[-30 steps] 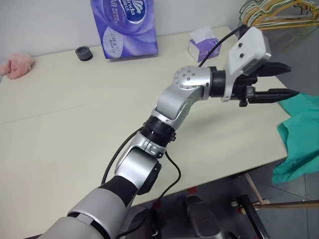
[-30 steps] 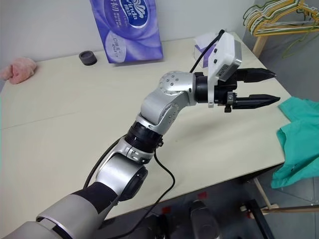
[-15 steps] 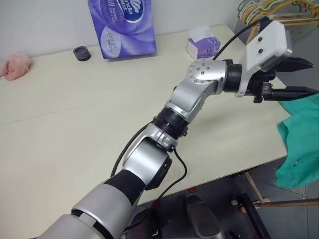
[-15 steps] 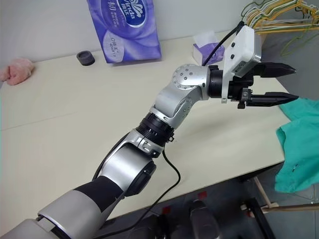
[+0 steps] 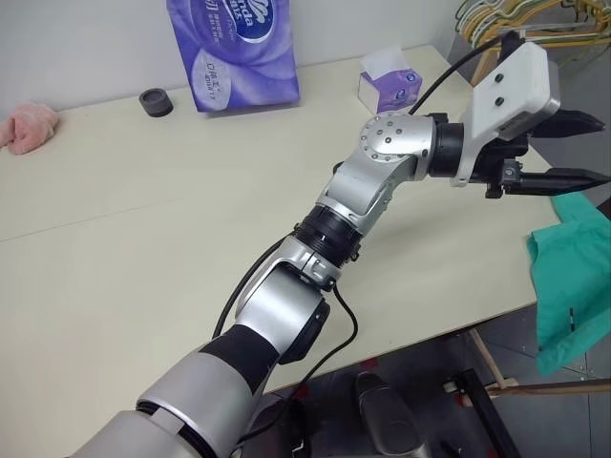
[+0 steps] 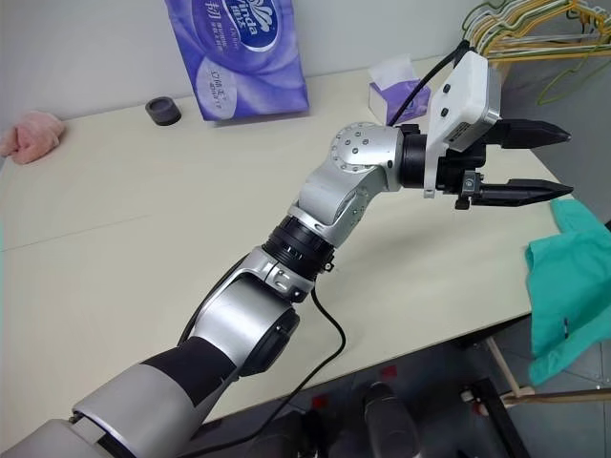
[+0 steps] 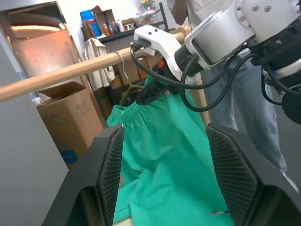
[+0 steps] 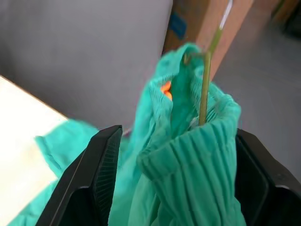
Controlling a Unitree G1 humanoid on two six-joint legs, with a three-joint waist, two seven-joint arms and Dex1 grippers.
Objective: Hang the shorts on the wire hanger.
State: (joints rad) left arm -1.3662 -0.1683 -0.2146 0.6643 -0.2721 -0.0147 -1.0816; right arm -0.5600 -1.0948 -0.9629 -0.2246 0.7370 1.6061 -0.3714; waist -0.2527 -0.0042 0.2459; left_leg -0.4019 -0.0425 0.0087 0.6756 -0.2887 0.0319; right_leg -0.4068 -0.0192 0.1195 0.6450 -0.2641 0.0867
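The teal-green shorts point(image 8: 188, 155) hang by their gathered waistband on the olive-green wire hanger point(image 8: 204, 84). The hanger's hook point(image 7: 126, 75) rests over a wooden rod point(image 7: 70, 70). My right gripper point(image 7: 149, 93) is at the waistband, open, its fingers point(image 8: 104, 169) standing wide on either side of the bunched cloth. My left gripper point(image 5: 584, 150) is held level over the table's right edge, open and empty, pointing at the shorts point(image 5: 573, 277), which drape down past that edge.
On the cream table point(image 5: 143, 239) stand a purple tissue pack point(image 5: 234, 48), a tissue box point(image 5: 389, 86), a small black ring point(image 5: 156, 102) and a pink cloth point(image 5: 27, 124). A bunch of hangers point(image 5: 535, 19) hangs at the back right. A person point(image 7: 244, 108) stands behind the rod, beside a cardboard box point(image 7: 70, 117).
The teal cloth at the table's right edge has sagged lower and hangs narrower. My left arm straightened toward the right edge a second ago and has kept still since.
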